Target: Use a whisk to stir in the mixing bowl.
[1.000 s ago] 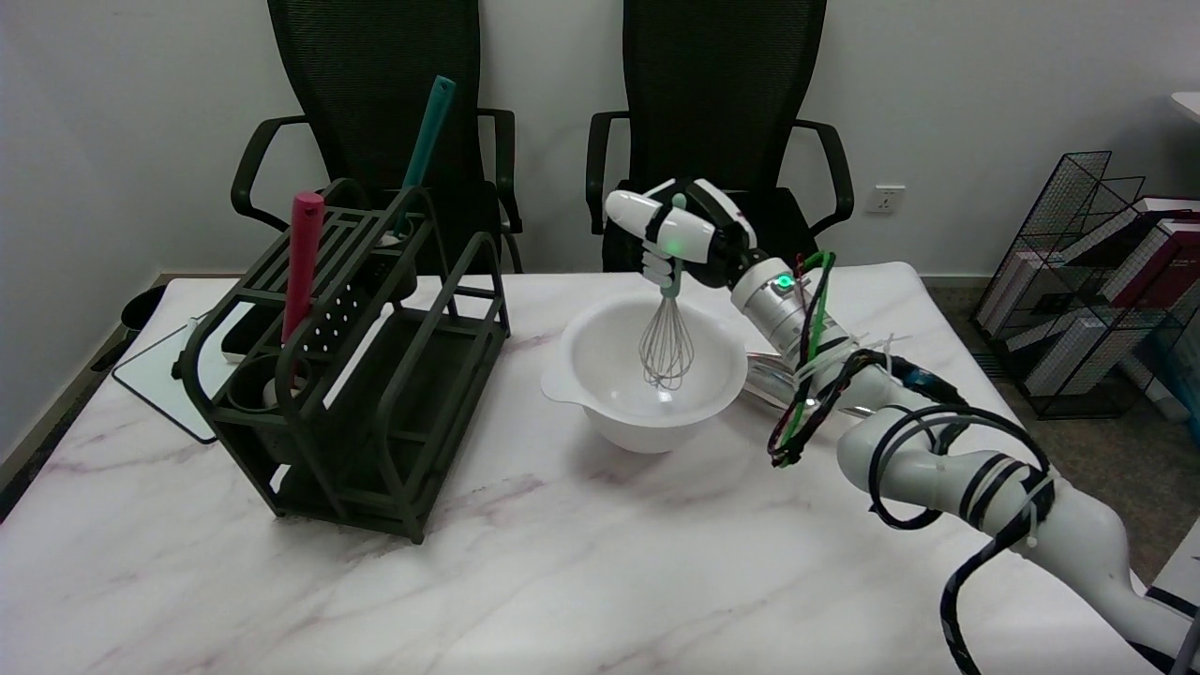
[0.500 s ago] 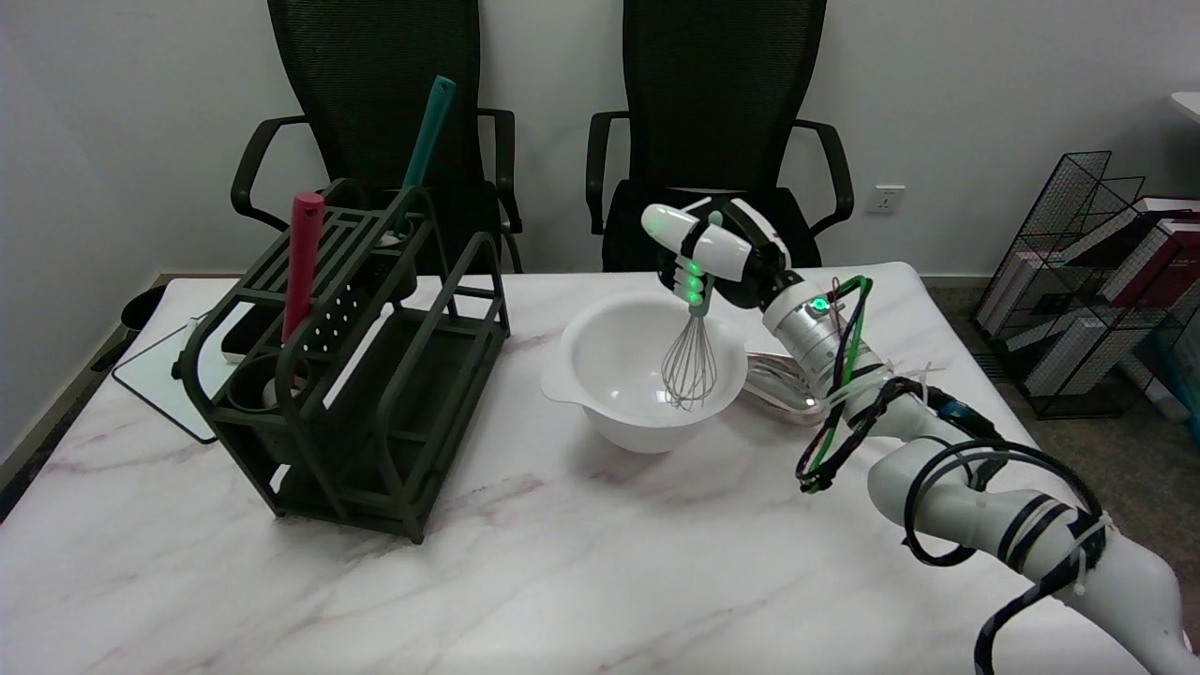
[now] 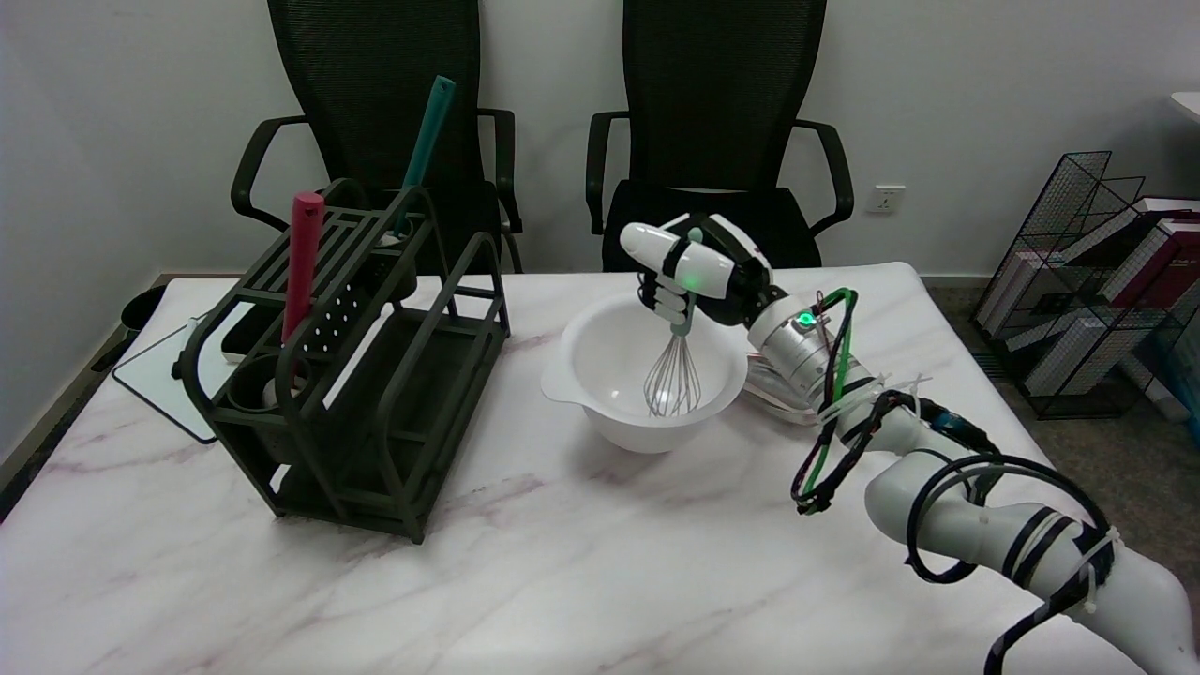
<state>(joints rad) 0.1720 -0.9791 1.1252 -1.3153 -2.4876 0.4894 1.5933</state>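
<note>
Wire whisk [image 3: 672,382] in smooth round white bowl [image 3: 600,361].

Your right arm [image 3: 975,516] enters from the lower right of the frame and stretches up toward the centre, cables looped around it. Your right hand [image 3: 689,272] sits just above centre, fingers [image 3: 664,298] curled closed around a slim handle, wrist angled left.

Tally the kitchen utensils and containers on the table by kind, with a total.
Whisk, held by the right hand: 1
White mixing bowl: 1
Dark green utensil rack: 1
Red-handled utensil in the rack: 1
Teal-handled utensil in the rack: 1
Total: 5
</note>
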